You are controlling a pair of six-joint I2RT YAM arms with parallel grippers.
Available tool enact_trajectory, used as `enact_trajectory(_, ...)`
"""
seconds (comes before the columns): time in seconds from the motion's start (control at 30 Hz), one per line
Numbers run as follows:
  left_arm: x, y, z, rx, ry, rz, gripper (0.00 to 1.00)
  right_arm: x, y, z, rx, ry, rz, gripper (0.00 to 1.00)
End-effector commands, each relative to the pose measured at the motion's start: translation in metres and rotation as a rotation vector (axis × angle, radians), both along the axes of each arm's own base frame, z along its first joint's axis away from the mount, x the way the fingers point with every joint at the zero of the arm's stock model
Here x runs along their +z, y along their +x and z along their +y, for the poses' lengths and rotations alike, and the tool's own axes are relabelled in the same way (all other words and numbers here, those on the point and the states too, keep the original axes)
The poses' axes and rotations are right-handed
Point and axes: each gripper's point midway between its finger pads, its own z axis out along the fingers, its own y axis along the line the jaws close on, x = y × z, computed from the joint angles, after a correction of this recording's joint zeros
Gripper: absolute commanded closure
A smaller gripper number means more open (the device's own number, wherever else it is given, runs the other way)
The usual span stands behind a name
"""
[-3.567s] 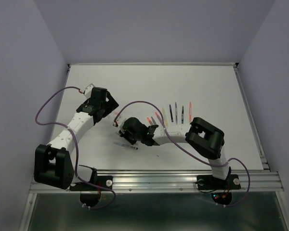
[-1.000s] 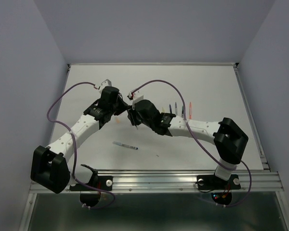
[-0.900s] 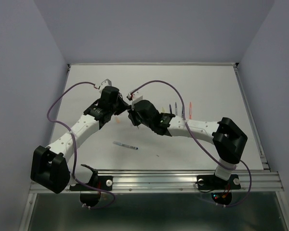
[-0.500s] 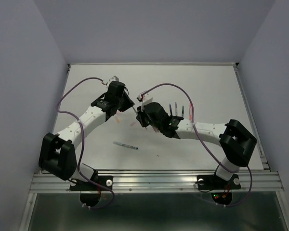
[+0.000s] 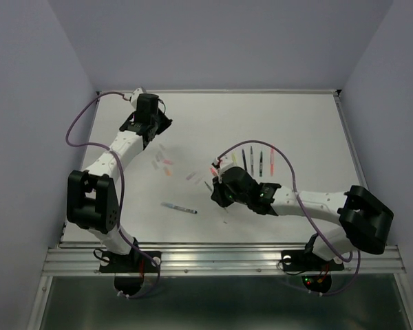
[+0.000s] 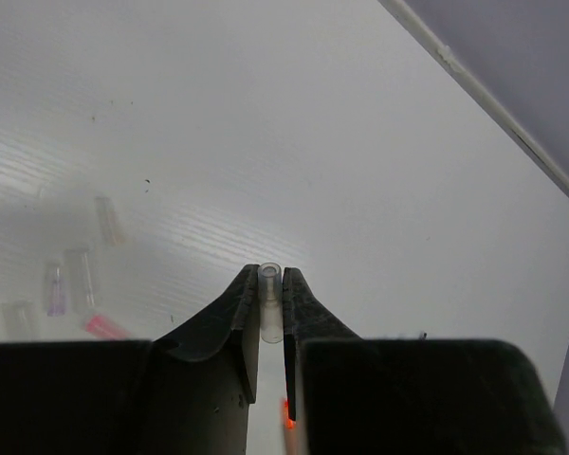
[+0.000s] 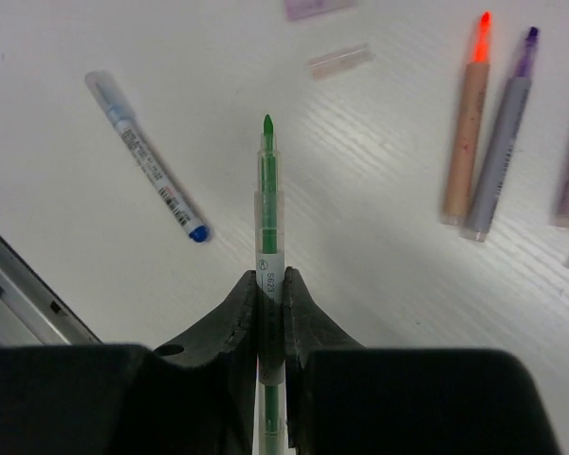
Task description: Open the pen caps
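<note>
left jaws clamped on clear cap [image 6: 270, 305] | right jaws clamped on green pen [image 7: 268, 213] (tip bare)

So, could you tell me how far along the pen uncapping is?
Done: loose caps lie scattered, and the orange pen shows a bare tip. In hand: left gripper pinches a clear cap; right gripper holds the uncapped green pen. Left: blue pen looks capped.

Only readable text: "S623", printed lengthwise on the white label [image 7: 268, 266] around the green pen [image 7: 268, 180] in the right wrist view. Smaller print beside it is too fine to read. Blue-tipped pen [image 7: 144, 152] carries a barcode [image 7: 174, 201], digits illegible; nothing legible in the top or left wrist views.
</note>
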Motion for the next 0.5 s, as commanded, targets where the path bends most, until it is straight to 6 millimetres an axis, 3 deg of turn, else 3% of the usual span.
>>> enact_trajectory(0.0, -0.011, -0.014, -0.001, -0.055, 0.049, 0.034, 1.0, 0.018, 0.051, -0.013, -0.155, 0.021, -0.05, 0.99)
enact_trajectory(0.03, -0.028, -0.024, 0.002, -0.059, 0.066, 0.078, 1.0, 0.02, 0.062, -0.016, -0.169, 0.011, -0.066, 0.99)
enact_trajectory(0.1, -0.043, -0.039, 0.005, -0.067, 0.075, 0.119, 1.0, 0.012, 0.087, -0.031, -0.224, -0.031, -0.077, 0.98)
enact_trajectory(0.2, -0.078, -0.066, 0.006, -0.079, 0.091, 0.201, 1.0, 0.01, 0.111, -0.037, -0.218, -0.074, -0.109, 0.95)
enact_trajectory(0.23, -0.089, -0.077, 0.006, -0.085, 0.096, 0.227, 1.0, 0.001, 0.121, -0.041, -0.211, -0.121, -0.132, 0.94)
enact_trajectory(0.3, -0.098, -0.085, 0.003, -0.089, 0.096, 0.247, 1.0, 0.0, 0.135, -0.043, -0.217, -0.158, -0.166, 0.93)
enact_trajectory(0.37, -0.104, -0.091, 0.002, -0.098, 0.103, 0.266, 0.99, -0.014, 0.148, -0.049, -0.221, -0.209, -0.165, 0.93)
enact_trajectory(0.47, -0.112, -0.096, 0.001, -0.101, 0.112, 0.296, 0.94, -0.015, 0.155, -0.043, -0.198, -0.209, -0.165, 0.9)
